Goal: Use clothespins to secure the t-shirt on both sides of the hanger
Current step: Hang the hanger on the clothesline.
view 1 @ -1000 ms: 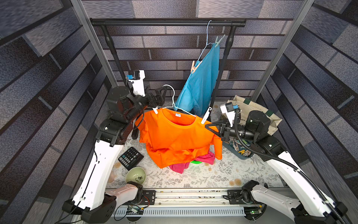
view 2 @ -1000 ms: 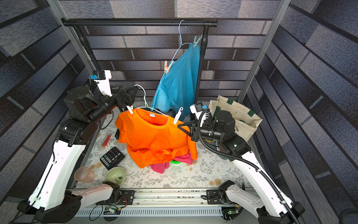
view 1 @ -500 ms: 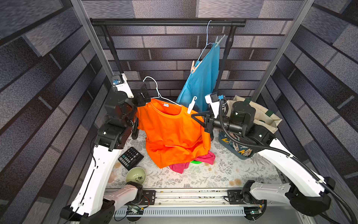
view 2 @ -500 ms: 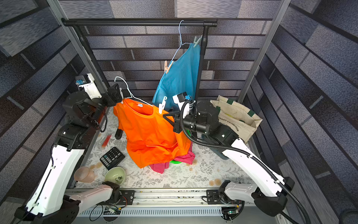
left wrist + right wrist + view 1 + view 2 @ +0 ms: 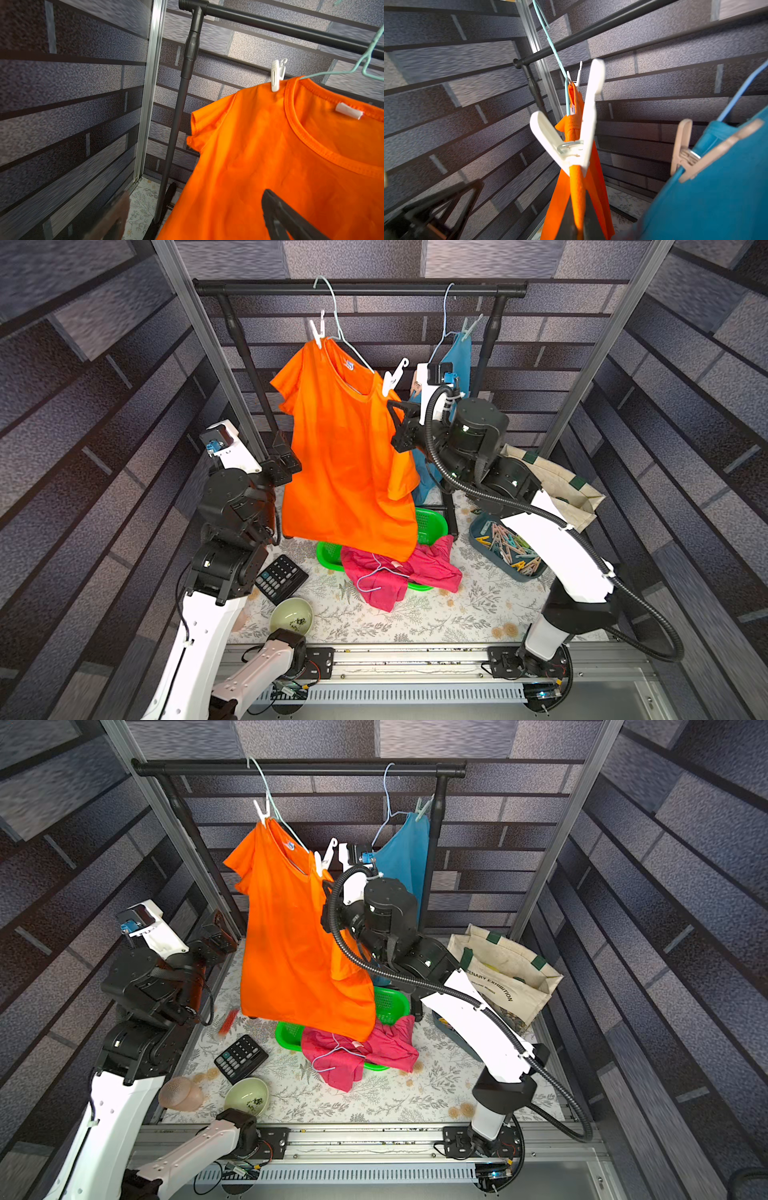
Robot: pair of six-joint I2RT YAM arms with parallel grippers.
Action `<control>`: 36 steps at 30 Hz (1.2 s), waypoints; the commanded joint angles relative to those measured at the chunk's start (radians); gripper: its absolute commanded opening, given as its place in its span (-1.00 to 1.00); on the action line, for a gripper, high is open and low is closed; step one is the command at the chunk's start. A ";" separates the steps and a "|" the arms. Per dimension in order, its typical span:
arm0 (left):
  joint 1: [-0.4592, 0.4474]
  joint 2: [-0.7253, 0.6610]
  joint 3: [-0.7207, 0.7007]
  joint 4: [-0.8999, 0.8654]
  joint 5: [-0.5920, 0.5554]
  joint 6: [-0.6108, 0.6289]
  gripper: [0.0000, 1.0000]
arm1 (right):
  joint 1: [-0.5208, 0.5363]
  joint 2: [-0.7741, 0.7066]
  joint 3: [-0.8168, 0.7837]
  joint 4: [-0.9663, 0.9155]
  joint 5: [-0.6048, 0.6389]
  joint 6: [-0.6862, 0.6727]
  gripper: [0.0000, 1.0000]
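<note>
An orange t-shirt hangs on a pale green wire hanger whose hook sits over the black rail. A white clothespin grips the upper shoulder, and a second white clothespin grips the lower one. My right gripper is shut on the shirt's shoulder fold just below that second clothespin. My left gripper stands open at the shirt's left edge. In the left wrist view one dark finger lies in front of the cloth.
A teal shirt with a peach clothespin hangs at the rail's right end. Below are a green basket with a pink garment, a blue bin of several clothespins, a tote bag, a calculator and a bowl.
The shirt and hanger have risen from just above the table to the rail, and the right gripper went up with them. The left gripper has dropped to the shirt's left edge.
</note>
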 commanded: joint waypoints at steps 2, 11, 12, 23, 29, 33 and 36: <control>0.014 -0.025 -0.005 -0.011 0.001 -0.018 1.00 | 0.005 0.148 0.282 -0.027 0.228 -0.011 -1.00; 0.032 -0.053 -0.029 -0.035 0.022 -0.022 1.00 | 0.004 0.314 0.495 -0.163 0.437 -0.008 -1.00; 0.032 -0.055 -0.032 -0.035 0.024 -0.024 1.00 | 0.004 0.307 0.479 -0.172 0.439 -0.005 -1.00; 0.042 -0.066 -0.060 -0.064 0.056 -0.035 1.00 | 0.004 0.114 0.132 -0.209 0.184 0.018 -0.03; 0.042 -0.057 -0.116 -0.085 0.127 -0.061 1.00 | 0.005 -0.090 -0.155 -0.226 0.026 0.007 0.19; 0.041 -0.044 -0.182 -0.067 0.214 -0.099 1.00 | 0.004 -0.286 -0.438 -0.150 -0.092 -0.062 0.18; 0.037 -0.019 -0.207 -0.065 0.312 -0.114 1.00 | 0.004 -0.415 -0.581 -0.203 -0.103 -0.084 0.20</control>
